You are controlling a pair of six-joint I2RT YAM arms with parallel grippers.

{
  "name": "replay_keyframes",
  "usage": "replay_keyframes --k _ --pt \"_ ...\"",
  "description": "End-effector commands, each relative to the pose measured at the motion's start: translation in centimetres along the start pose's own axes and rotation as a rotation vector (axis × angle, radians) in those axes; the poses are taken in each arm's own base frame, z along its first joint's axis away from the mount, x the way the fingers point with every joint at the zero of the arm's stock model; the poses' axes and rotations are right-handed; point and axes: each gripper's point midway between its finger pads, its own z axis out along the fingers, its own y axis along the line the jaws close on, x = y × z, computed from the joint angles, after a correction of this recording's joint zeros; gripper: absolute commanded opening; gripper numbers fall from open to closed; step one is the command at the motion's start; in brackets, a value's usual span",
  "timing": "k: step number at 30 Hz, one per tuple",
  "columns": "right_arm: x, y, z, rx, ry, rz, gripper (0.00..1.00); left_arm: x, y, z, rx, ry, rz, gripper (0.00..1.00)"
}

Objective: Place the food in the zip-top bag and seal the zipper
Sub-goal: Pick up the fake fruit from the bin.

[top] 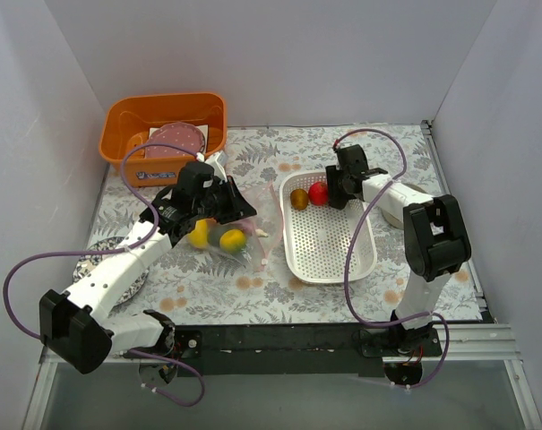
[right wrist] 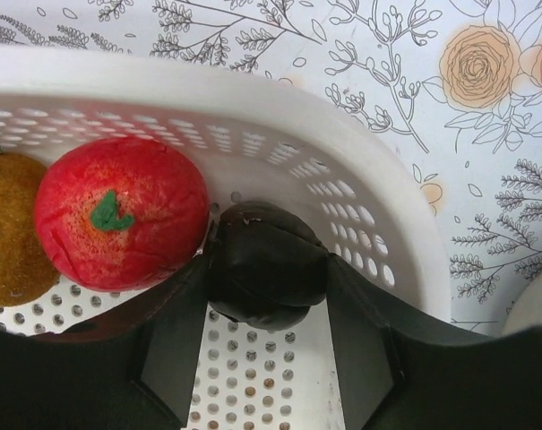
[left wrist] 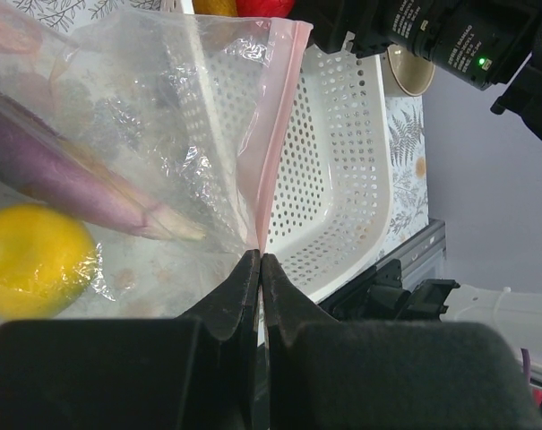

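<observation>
Left gripper (left wrist: 260, 260): my fingers are pressed together, pinching the pink zipper (left wrist: 275, 134) at the bag's mouth.
Right gripper (right wrist: 267, 300): I'm clamped on a dark brown piece (right wrist: 266, 264) inside the white basket (right wrist: 369, 206).
Zip-top bag (top: 245, 231): just left of the basket, holding the purple eggplant (left wrist: 64, 179) and a yellow fruit (left wrist: 29, 260).
Basket: the red apple (right wrist: 118, 210) is just beside my piece, with an orange-brown fruit (right wrist: 6, 224) against it.
</observation>
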Motion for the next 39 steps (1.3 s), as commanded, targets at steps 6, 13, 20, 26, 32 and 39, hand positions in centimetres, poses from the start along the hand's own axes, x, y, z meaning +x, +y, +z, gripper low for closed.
replay_keyframes --k 6,13,20,26,32,39 --pt "4.5 0.9 -2.3 -0.097 0.075 0.024 0.47 -0.4 -1.2 -1.0 0.04 -0.015 0.019 0.0" --pt "7.4 4.0 -6.4 -0.308 0.09 0.026 0.48 0.0 -1.0 -0.8 0.044 -0.005 0.013 0.0" --pt "10.5 5.2 -7.9 -0.345 0.194 -0.038 0.66 -0.1 -1.2 -0.5 0.053 -0.008 0.01 0.0" --pt "10.9 4.9 -8.0 -0.333 0.198 -0.04 0.68 -0.4 -1.4 -0.2 0.06 -0.004 0.012 0.0" --pt "10.0 5.2 -8.2 -0.342 0.186 -0.035 0.68 -0.6 -1.4 -0.5 0.056 -0.026 0.014 0.0" --pt "11.2 4.8 -7.9 -0.309 0.242 -0.007 0.6 -0.9 -1.5 -1.3 0.057 -0.059 0.014 0.0"
